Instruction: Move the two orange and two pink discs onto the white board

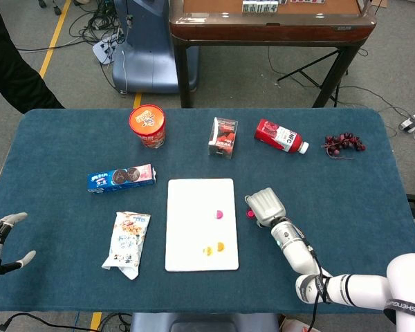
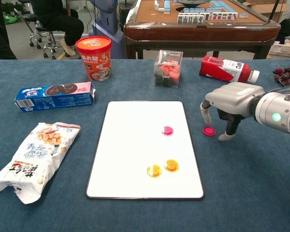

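Observation:
The white board (image 2: 135,154) (image 1: 194,228) lies in the middle of the blue table. On it sit two orange discs (image 2: 171,165) (image 2: 154,170) (image 1: 216,247) near its front right, and one pink disc (image 2: 168,130) (image 1: 219,214) near its right edge. A second pink disc (image 2: 209,130) (image 1: 250,214) lies on the cloth just right of the board. My right hand (image 2: 229,104) (image 1: 265,206) hovers low over that disc, fingers apart and pointing down on either side of it, holding nothing. My left hand (image 1: 1,238) rests open at the table's far left edge.
Behind the board stand a red snack tub (image 2: 93,57), a clear box of red pieces (image 2: 167,68) and a lying red bottle (image 2: 225,69). A blue cookie box (image 2: 55,95) and a snack bag (image 2: 36,157) lie left. Grapes (image 1: 342,144) sit far right.

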Action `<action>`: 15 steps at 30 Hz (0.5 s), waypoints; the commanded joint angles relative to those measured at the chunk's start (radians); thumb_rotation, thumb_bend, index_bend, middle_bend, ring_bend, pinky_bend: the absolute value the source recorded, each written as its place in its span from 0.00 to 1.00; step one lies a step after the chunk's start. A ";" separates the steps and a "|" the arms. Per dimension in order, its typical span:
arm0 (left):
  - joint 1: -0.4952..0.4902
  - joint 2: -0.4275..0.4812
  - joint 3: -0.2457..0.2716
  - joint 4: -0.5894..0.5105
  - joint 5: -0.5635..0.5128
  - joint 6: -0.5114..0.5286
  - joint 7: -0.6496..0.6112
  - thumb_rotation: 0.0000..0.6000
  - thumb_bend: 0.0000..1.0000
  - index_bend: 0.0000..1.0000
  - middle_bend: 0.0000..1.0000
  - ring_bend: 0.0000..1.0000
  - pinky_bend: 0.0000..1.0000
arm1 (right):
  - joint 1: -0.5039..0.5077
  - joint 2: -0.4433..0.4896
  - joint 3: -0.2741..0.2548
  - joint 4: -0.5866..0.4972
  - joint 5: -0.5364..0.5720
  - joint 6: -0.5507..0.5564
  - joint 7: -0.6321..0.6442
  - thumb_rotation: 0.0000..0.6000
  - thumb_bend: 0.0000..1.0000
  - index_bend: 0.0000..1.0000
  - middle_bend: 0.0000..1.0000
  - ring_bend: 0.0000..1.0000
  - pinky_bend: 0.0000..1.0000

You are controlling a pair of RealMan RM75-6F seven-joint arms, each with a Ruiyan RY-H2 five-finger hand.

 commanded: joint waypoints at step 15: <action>0.002 0.003 0.000 -0.001 -0.001 0.003 -0.008 1.00 0.07 0.28 0.28 0.31 0.53 | 0.008 -0.033 0.009 0.042 0.011 -0.018 0.006 1.00 0.20 0.43 1.00 1.00 1.00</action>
